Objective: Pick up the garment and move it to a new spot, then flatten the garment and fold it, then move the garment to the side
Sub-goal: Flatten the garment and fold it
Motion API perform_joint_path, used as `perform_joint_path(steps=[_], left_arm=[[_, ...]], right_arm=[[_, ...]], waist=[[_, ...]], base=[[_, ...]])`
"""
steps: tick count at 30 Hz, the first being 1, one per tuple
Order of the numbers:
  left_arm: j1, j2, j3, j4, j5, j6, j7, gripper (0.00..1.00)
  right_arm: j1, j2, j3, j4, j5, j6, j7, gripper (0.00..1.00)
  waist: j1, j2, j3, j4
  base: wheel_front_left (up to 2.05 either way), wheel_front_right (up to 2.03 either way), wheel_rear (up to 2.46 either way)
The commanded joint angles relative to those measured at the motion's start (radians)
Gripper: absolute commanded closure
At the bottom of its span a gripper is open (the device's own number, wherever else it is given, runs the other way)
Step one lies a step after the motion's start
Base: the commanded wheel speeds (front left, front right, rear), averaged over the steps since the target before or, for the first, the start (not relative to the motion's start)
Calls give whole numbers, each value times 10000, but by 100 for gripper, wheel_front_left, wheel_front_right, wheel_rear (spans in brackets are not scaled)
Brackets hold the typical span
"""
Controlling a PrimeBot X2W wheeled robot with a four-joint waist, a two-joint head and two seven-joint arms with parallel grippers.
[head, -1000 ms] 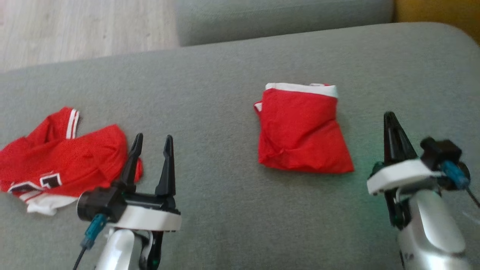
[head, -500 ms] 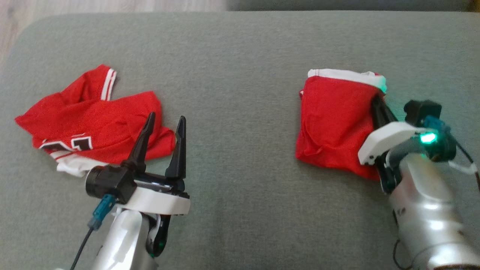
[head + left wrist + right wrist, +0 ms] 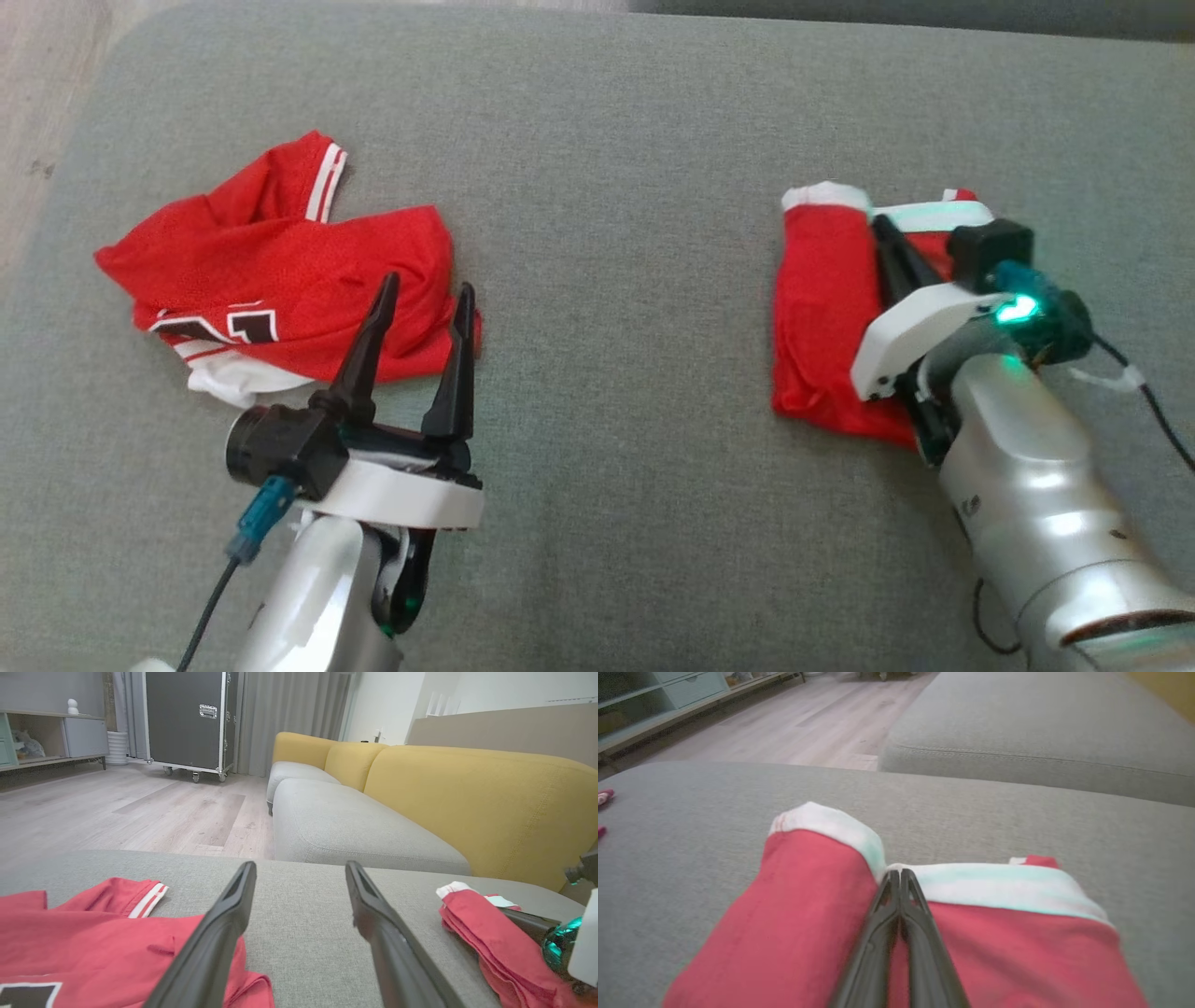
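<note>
A folded red garment (image 3: 822, 308) with a white band lies on the right of the grey cushion (image 3: 607, 187). It also appears in the right wrist view (image 3: 794, 914) and the left wrist view (image 3: 476, 938). My right gripper (image 3: 882, 229) is shut, its fingers lying together on top of the garment by the white band (image 3: 900, 875); nothing is pinched between them. The garment's left part is rucked up beside the fingers. My left gripper (image 3: 428, 284) stands open and empty above the cushion (image 3: 301, 865), at the right edge of a crumpled red jersey (image 3: 271, 271).
The crumpled jersey (image 3: 93, 933) has white trim and a black-and-white number. Wooden floor (image 3: 37, 93) lies past the cushion's left edge. Beyond the far edge is another grey seat (image 3: 336, 826) with a yellow backrest (image 3: 467, 793). A black wheeled case (image 3: 187, 718) stands across the room.
The head camera has shifted. My right gripper came from beside the folded garment onto its top, and the garment has creased down the middle under the fingers with its left part raised. The left gripper stayed open.
</note>
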Motion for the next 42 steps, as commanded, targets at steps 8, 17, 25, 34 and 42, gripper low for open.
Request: perform_joint_path(steps=[8, 17, 25, 34, 42], left_arm=[[-212, 42, 262, -281, -121, 203, -95, 0], [79, 42, 723, -380, 32, 209, -95, 0], [500, 42, 1165, -480, 59, 178, -95, 0], [899, 41, 1352, -555, 0, 170, -95, 0], [1252, 41, 1571, -561, -90, 139, -95, 0]], right_arm=[[219, 191, 1842, -148, 1133, -9, -170, 100], [681, -42, 911, -2401, 1024, -9, -176, 100], [2142, -347, -38, -4887, 402, -9, -177, 100], [3952, -39, -775, -6618, 111, -9, -177, 0], [5235, 165, -661, -7637, 278, -9, -177, 0]], waist=[[0, 0, -181, -153], [0, 0, -974, -1091], [0, 0, -1514, -1978], [0, 0, -1839, -2458], [0, 0, -1901, -2624]], base=[[0, 0, 0], [0, 0, 0], [0, 0, 0], [0, 0, 0], [0, 0, 0]])
